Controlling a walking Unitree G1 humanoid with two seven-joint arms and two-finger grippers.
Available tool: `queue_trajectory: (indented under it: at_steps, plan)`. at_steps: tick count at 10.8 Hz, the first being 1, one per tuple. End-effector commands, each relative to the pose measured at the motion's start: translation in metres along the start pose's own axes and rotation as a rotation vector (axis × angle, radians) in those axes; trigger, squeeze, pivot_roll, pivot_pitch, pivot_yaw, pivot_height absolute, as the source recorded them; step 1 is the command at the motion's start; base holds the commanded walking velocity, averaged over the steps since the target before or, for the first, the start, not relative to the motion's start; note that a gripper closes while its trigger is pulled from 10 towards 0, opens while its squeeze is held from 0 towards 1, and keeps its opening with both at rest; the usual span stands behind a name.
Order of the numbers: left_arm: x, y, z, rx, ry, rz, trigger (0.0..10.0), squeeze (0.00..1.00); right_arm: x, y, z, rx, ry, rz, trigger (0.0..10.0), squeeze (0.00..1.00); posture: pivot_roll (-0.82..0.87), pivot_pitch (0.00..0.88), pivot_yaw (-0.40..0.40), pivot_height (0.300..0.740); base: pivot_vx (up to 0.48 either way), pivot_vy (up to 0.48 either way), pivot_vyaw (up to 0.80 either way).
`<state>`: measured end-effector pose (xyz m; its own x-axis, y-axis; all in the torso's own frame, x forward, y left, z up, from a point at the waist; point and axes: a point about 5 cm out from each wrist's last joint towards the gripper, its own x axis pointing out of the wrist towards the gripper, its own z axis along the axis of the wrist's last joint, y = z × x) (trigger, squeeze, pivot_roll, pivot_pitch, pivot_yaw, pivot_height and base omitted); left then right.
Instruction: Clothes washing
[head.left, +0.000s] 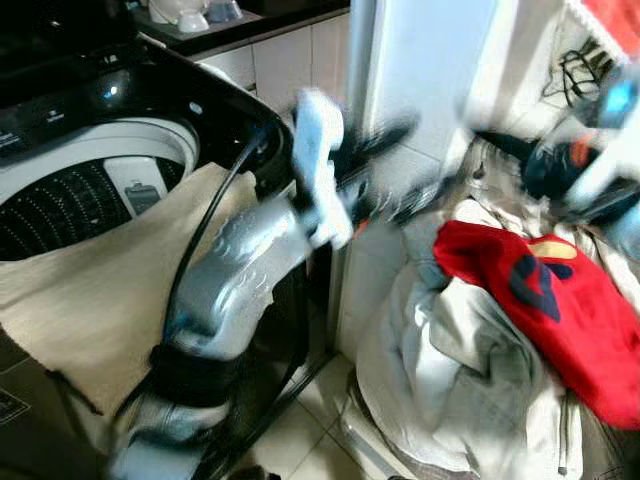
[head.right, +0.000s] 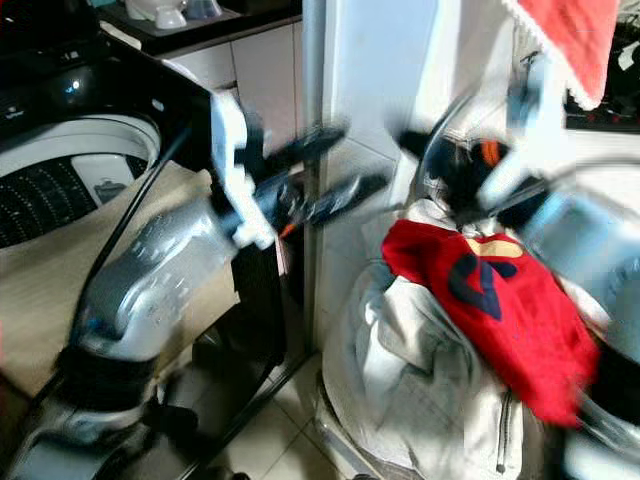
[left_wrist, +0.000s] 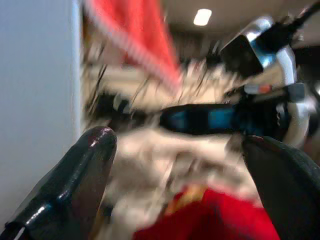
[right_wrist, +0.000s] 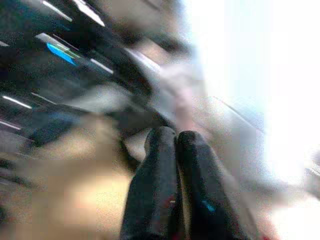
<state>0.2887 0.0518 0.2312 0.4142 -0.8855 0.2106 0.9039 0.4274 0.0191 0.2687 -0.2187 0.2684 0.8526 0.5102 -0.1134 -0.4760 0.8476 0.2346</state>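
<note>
A top-loading washing machine (head.left: 150, 140) stands at the left, lid open, with a beige cloth (head.left: 110, 290) draped over its front edge. To the right lies a heap of laundry: a red garment (head.left: 560, 300) with a blue emblem on top of a white-grey jacket (head.left: 450, 370). My left gripper (head.left: 405, 165) reaches across toward the heap, fingers open and holding nothing, above and just left of the red garment (left_wrist: 220, 220). My right gripper (right_wrist: 175, 137) is shut with nothing in it. Its blurred arm (head.left: 570, 160) hovers over the back of the heap.
A white pillar (head.left: 420, 70) rises between the machine and the laundry heap. A red towel (head.right: 570, 40) hangs at the top right. A dark counter (head.left: 190, 15) with white items sits behind the machine. Pale floor tiles (head.left: 300, 430) show below.
</note>
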Motion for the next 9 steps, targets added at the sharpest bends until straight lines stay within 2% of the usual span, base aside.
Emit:
queue_trajectory:
  at_steps: [1,3,4,5,7,9]
  plan:
    - [-0.006,0.000,-0.007,0.025,0.069,-0.012,10.0,0.00,-0.006,-0.004,0.003,-0.033,-0.008,-0.035,10.0,1.00,-0.20,0.000,0.011,0.740,0.000,0.000,0.00]
    - [-0.028,0.001,-0.017,0.011,0.167,-0.060,10.0,0.00,-0.033,-0.010,-0.001,-0.094,0.091,-0.053,10.0,1.00,-0.21,0.000,0.018,0.740,0.000,0.000,0.00]
    - [-0.034,0.002,-0.018,0.015,0.185,-0.067,10.0,0.00,-0.046,-0.016,-0.009,-0.135,0.163,-0.033,10.0,1.00,-0.21,0.002,0.023,0.740,0.000,0.000,0.00]
    - [-0.034,0.001,-0.019,0.014,0.194,-0.073,10.0,0.00,-0.054,-0.021,-0.017,-0.123,0.212,-0.009,10.0,1.00,-0.22,0.006,0.026,0.740,0.000,0.000,0.00]
    - [-0.033,-0.002,-0.020,0.012,0.204,-0.091,10.0,0.00,-0.056,-0.038,-0.024,-0.109,0.228,-0.075,10.0,1.00,-0.22,0.005,0.023,0.740,0.000,0.000,0.00]
    - [-0.034,-0.002,-0.021,0.015,0.211,-0.090,10.0,0.00,-0.051,-0.043,-0.030,-0.095,0.208,-0.047,10.0,1.00,-0.21,0.002,0.019,0.740,0.000,0.000,0.00]
